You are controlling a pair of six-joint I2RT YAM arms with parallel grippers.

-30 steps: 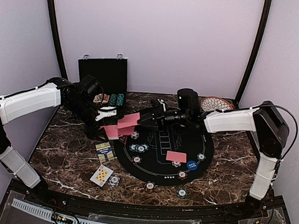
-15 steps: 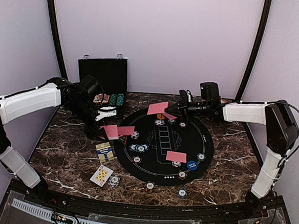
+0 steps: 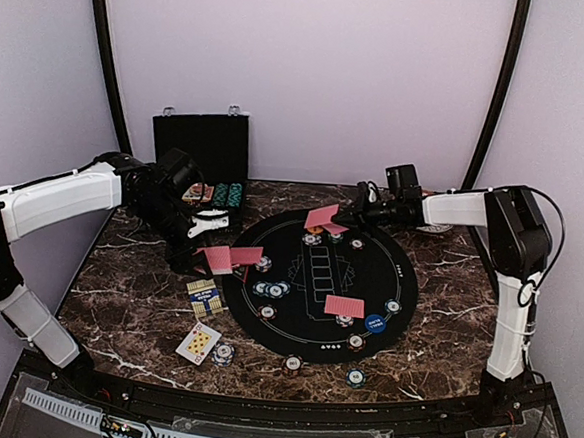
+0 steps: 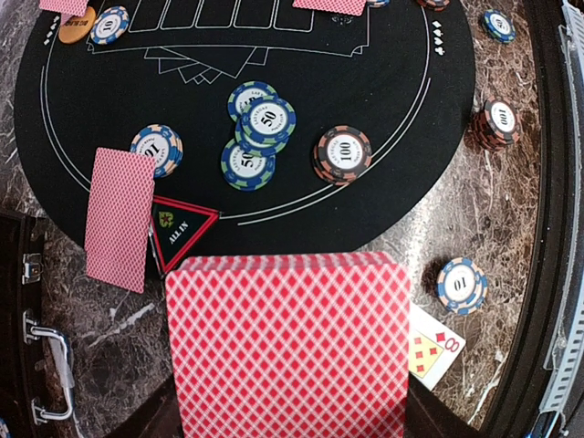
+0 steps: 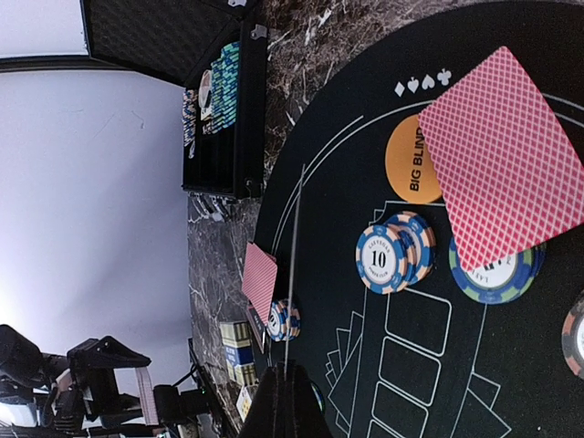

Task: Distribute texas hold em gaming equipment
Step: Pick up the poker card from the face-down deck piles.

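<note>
Card [image 5: 506, 155] now over BIG BLIND disc [image 5: 408, 162]

Even soft light; sharp focus

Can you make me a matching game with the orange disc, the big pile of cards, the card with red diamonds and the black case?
Things:
1 orange disc
2 deck of cards
3 eight of diamonds
4 black case

States:
A open, at the back left
B partly covered by a red-backed card
C face up on the marble table
D clamped in the left gripper

Pairs: 1-B, 2-D, 3-C, 4-A.
</note>
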